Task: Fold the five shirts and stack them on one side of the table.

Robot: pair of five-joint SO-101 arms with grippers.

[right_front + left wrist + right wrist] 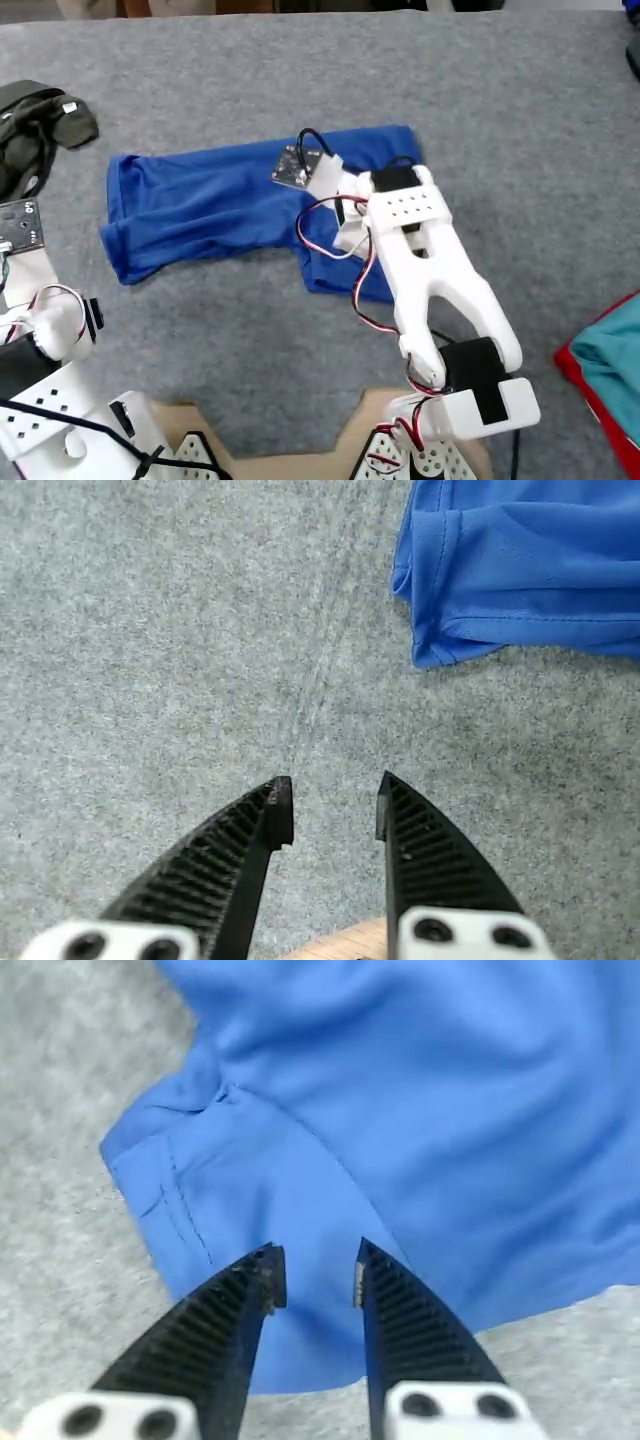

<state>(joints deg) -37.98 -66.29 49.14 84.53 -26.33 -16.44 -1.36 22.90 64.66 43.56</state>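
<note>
A royal-blue fabric shirt (210, 205) lies flat across the middle of the grey felt-covered table (500, 90). The right gripper (315, 1278) hovers over its near right part, jaws a little apart, holding nothing. The left gripper (333, 808) hangs over the felt beside a corner of the shirt, also slightly parted and empty. A dark olive garment (35, 125) sits at the table's left edge.

Blue shirt (220, 205) was plain solid blue. Table (520, 100) beneath was mottled grey. Left of the blue shirt lay a dark olive shirt (35, 125); right of it, a teal shirt (620, 345) on red cloth (583, 378). Right gripper (315, 1278) was black, ridged.
</note>
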